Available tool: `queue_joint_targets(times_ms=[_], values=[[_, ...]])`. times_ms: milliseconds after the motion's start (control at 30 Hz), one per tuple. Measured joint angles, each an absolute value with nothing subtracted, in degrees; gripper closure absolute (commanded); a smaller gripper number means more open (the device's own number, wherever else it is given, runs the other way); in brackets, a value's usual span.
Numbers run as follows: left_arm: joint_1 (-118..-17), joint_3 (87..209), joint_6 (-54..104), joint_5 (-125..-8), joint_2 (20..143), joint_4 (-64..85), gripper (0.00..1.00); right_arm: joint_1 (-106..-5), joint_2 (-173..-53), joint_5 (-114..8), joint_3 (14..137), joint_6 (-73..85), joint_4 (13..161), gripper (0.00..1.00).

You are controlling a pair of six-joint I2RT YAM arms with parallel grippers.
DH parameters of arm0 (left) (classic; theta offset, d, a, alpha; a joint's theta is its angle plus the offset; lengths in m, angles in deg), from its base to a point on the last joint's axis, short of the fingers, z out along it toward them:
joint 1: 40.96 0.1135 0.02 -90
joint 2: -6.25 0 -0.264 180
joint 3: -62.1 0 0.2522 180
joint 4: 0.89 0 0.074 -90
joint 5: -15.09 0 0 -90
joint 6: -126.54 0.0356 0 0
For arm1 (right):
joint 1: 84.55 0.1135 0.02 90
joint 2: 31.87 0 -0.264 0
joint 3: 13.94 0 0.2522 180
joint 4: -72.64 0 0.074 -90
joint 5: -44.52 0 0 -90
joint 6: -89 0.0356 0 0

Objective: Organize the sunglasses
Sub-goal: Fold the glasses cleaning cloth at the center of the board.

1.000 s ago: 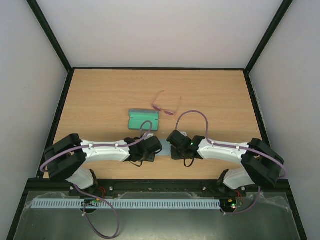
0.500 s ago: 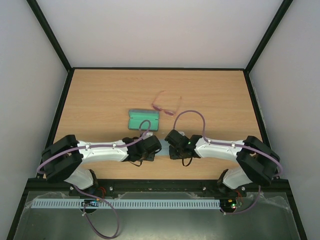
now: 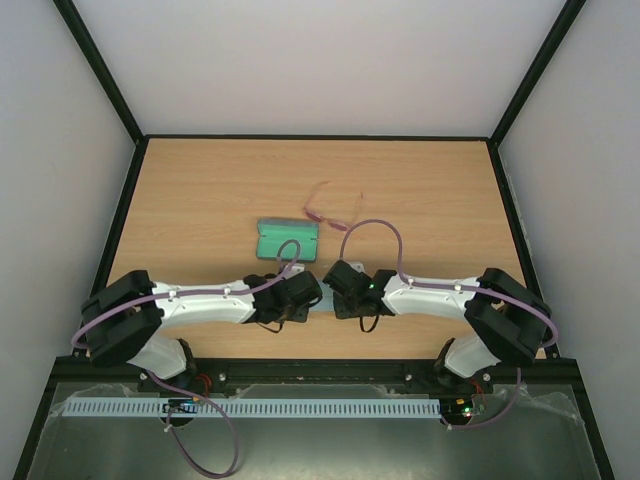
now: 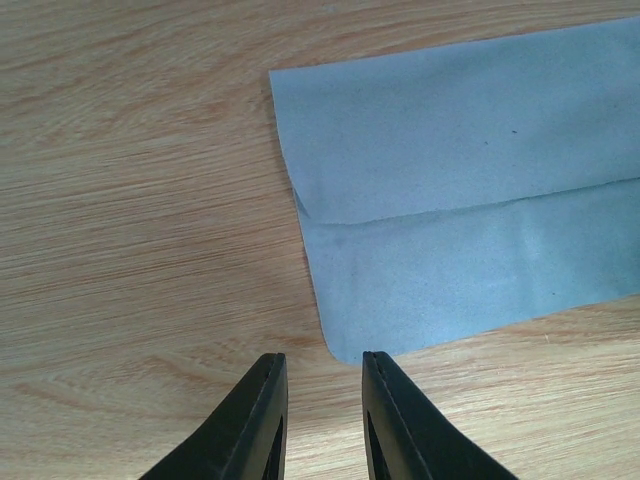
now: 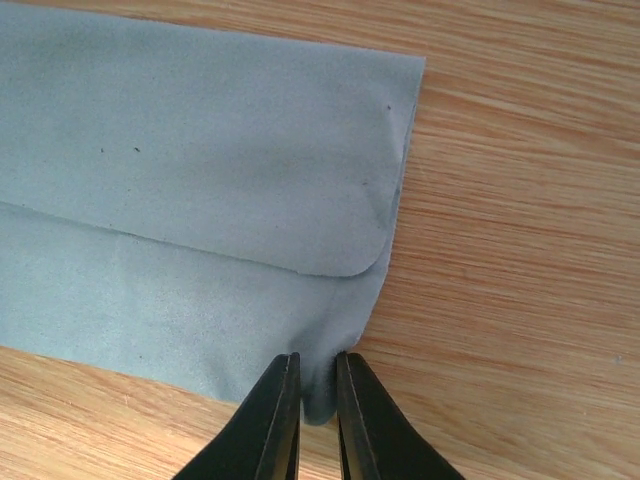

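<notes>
Sunglasses (image 3: 318,215) with a thin pinkish-red wire frame and pinkish-purple tinted lenses lie on the light wooden table (image 3: 200,180) past mid-depth. They sit just beyond the right end of the case and well apart from both grippers. A loop of the right arm's lilac cable (image 3: 370,222) passes just beside the sunglasses in the top view, and the fine frame is hard to trace there. The left white-and-black arm (image 3: 200,300) and right white-and-black arm (image 3: 440,295) both reach inward from their bases, forearms low and near level, wrists almost meeting near the table's front centre. The grey-blue oblong case with green lining (image 3: 272,240) lies open just beyond the left wrist, and the left arm's lilac cable (image 3: 292,245) overlaps its near right part in that view. The light-blue folded cloth (image 4: 450,180) lies flat on the wood between the wrists. From above it is almost wholly hidden beneath them, and each wrist view cuts it off at a frame edge. The right gripper (image 5: 317,358) is clenched on the cloth's near corner, with fabric bunched in the slit between its black fingers (image 5: 275,420). The left gripper (image 4: 322,358) is released, its fingers parted with bare wood between them. The cloth's nearest corner lies just at the mouth of that gap; contact cannot be determined.
</notes>
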State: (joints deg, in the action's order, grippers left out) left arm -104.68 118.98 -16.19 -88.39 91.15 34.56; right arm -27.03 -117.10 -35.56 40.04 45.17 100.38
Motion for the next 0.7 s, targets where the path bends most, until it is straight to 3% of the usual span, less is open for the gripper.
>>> queue_joint_targets(times_ms=[133, 267, 700], values=[[-104.68, 118.98, -16.19, -88.49, 90.65, 34.72, 0.76, -26.92, -117.10, -35.28, 40.04, 45.33, 100.40, 0.90], [-104.68, 118.98, -16.19, -88.49, 90.52, 34.76, 0.76, -26.81, -116.90, -35.17, 40.04, 45.43, 100.47, 0.79], [-104.68, 118.98, -16.19, -88.49, 90.52, 34.78, 0.76, -26.70, -115.96, -34.86, 39.61, 45.65, 102.70, 0.89]])
